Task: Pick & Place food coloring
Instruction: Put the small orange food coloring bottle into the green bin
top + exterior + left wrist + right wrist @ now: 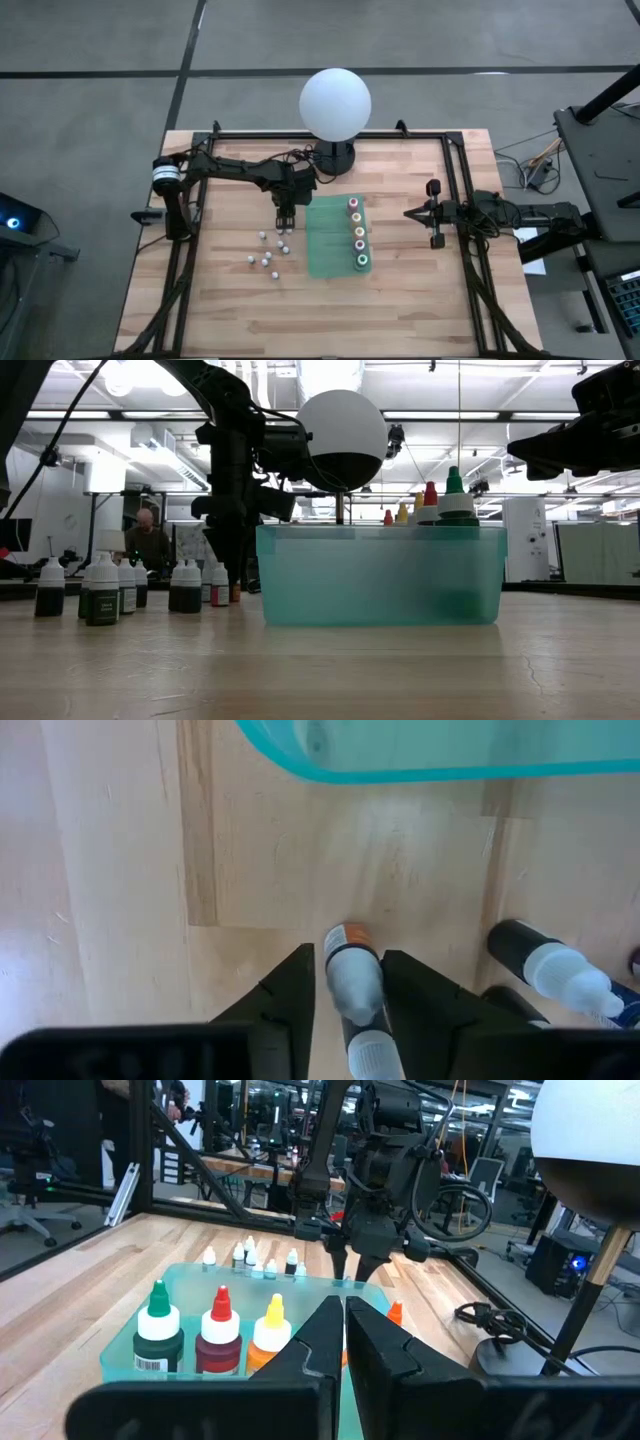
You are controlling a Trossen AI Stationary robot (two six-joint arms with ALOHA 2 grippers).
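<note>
On table (120, 870), bottle (352, 975) sits between left gripper (345, 995) fingers.

- In the high view the small whitish bottles (268, 250) are too tiny to count or read.
- The bottle (352, 982) between the left gripper (347, 992) fingers has its tip blurred, and a second bottle below it is cut off by the edge.
- The right gripper (343, 1335) fingers hide part of the teal bin (135, 1345).
- Bottle labels (101, 606) are unreadable.
</note>
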